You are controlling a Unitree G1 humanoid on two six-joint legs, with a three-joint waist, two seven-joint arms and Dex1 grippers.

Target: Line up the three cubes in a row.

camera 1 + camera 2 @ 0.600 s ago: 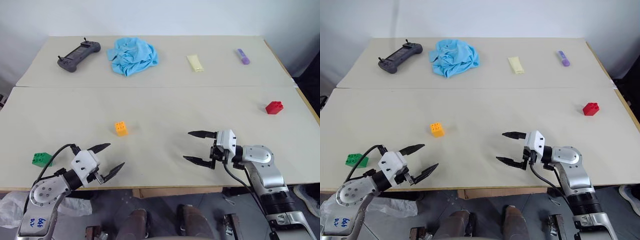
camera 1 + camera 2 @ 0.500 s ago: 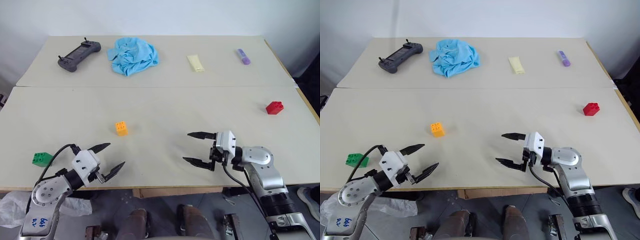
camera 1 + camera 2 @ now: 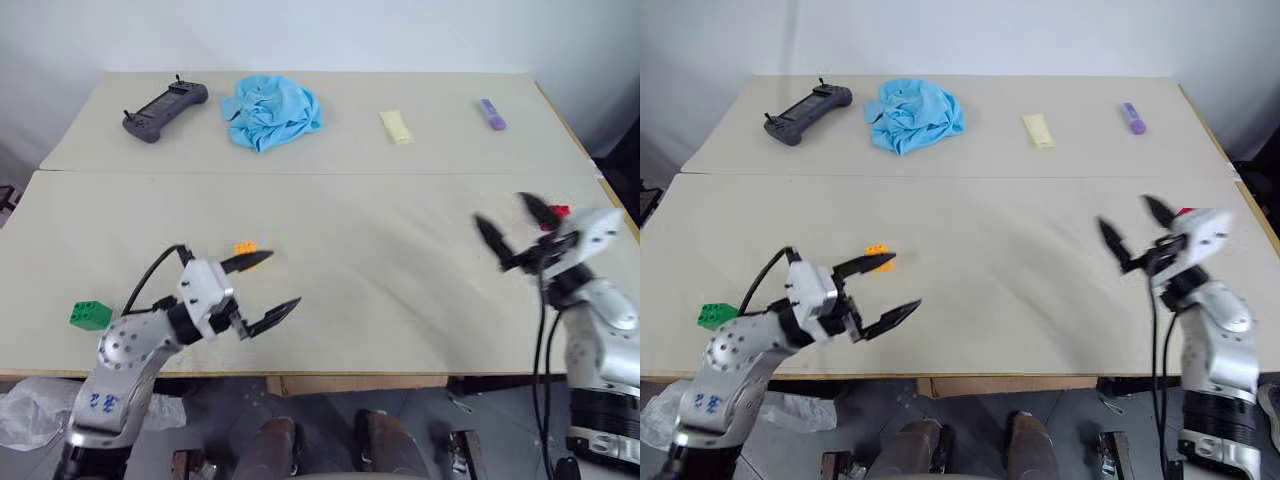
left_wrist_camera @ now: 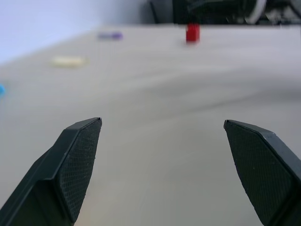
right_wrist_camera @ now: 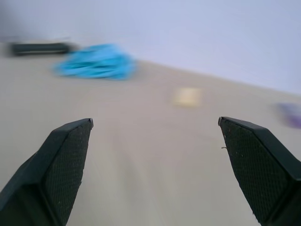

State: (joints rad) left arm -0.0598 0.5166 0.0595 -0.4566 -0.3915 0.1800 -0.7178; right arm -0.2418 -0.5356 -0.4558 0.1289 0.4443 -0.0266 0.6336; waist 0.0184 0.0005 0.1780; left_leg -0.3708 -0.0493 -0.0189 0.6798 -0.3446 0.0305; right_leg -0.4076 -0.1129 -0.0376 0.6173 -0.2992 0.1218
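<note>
Three cubes lie apart on the near table. The green cube [image 3: 90, 315] is at the near left. The orange-yellow cube [image 3: 244, 247] sits left of centre, partly hidden by the upper finger of my left gripper [image 3: 283, 280], which is open and hovers at its near left. The red cube [image 3: 560, 210] is at the far right, partly hidden behind my right gripper [image 3: 500, 212], which is open, blurred and holding nothing. The left wrist view looks across the table to the red cube [image 4: 191, 33] between open fingers [image 4: 77, 160].
On the far table lie a black controller [image 3: 165, 98], a crumpled blue cloth [image 3: 272, 110], a pale yellow packet [image 3: 395, 126] and a small purple item [image 3: 491, 114]. A seam [image 3: 300, 173] joins the two tables. The near table's right edge is close to the red cube.
My left gripper has moved forward and right, up to the orange-yellow cube. My right gripper has swung right and away, over to the red cube. Both stay open.
</note>
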